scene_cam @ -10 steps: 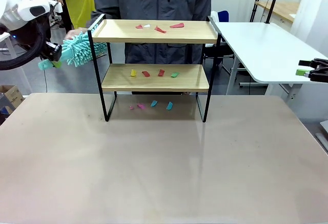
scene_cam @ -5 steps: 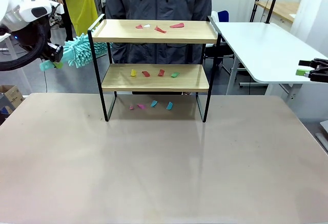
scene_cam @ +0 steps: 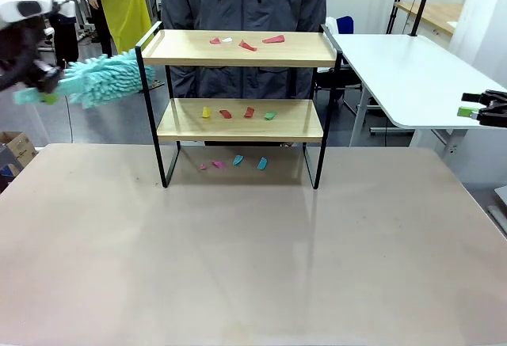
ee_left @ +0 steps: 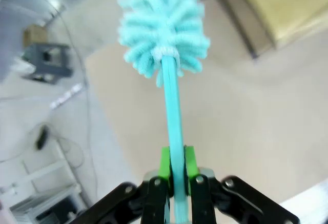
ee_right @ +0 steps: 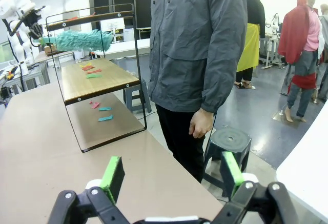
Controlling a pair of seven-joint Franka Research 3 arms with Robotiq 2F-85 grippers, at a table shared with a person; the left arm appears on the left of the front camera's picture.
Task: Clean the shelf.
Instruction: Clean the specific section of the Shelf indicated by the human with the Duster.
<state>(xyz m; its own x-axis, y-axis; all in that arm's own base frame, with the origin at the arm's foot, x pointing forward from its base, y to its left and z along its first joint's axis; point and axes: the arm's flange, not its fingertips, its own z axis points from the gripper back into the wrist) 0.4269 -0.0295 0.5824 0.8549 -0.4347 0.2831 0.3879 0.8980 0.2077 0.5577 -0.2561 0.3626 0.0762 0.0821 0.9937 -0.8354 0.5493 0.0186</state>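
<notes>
Shelf [scene_cam: 190, 45], upper centre of frame on the table [scene_cam: 253, 267], scraps [scene_cam: 247, 45] unswept on both boards; teal duster [scene_cam: 107, 78], clenched in left fingers [ee_left: 164, 163], had swung level away from the shelf; right fingers [ee_right: 114, 175] released.

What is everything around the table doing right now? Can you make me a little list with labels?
Shelf: upright on the table, two boards
Scraps: coloured, on both boards and on the table underneath
Left gripper: shut on a fluffy teal duster, head near the shelf's left end
Right gripper: open, holding nothing
Person: standing behind the shelf
</notes>
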